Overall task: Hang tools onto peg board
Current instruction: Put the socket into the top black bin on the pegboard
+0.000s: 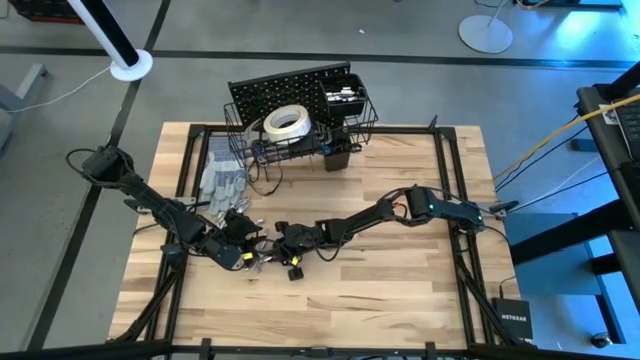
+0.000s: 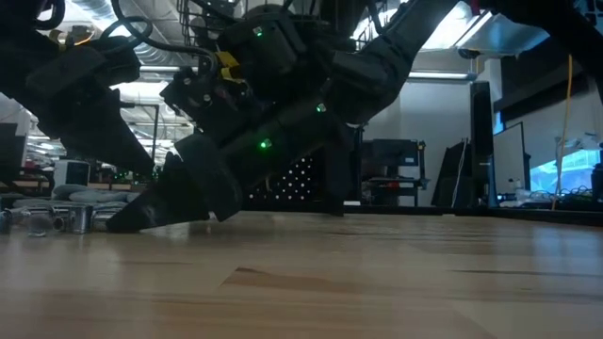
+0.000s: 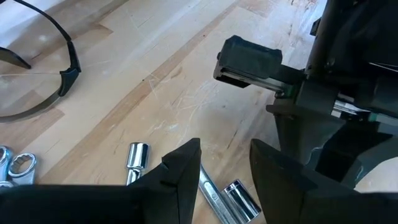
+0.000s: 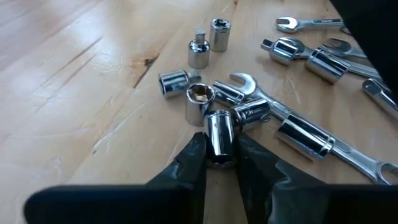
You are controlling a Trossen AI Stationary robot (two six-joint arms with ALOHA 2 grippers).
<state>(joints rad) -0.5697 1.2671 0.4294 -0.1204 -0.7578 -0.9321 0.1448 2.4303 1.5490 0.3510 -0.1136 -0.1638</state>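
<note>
Chrome sockets and silver wrenches [image 4: 292, 124] lie loose on the wooden table [image 1: 380, 290]. My right gripper [image 4: 221, 163] slants down among them and is shut on one chrome socket [image 4: 219, 134]. My left gripper [image 3: 224, 180] stands open close beside it, over a wrench [image 3: 210, 190] and a socket [image 3: 241, 198], and touches neither. The black peg board [image 1: 285, 88] stands at the far edge, with a white tape roll [image 1: 286, 122] in its wire basket [image 1: 352, 118]. My right gripper pinches the chrome socket by its round sides [image 4: 211, 146] between its two fingers. The fingers come slanting down from the table's right side and lie along the socket. The socket sits low on the table, close against a neighbouring hex socket [image 4: 200, 94].
Grey gloves [image 1: 222, 180] lie left of the basket. Safety glasses [image 3: 65, 68] lie near the left gripper. More sockets [image 4: 208, 43] and wrenches [image 4: 308, 23] are scattered around the right gripper. Open wood lies toward the near and right edges.
</note>
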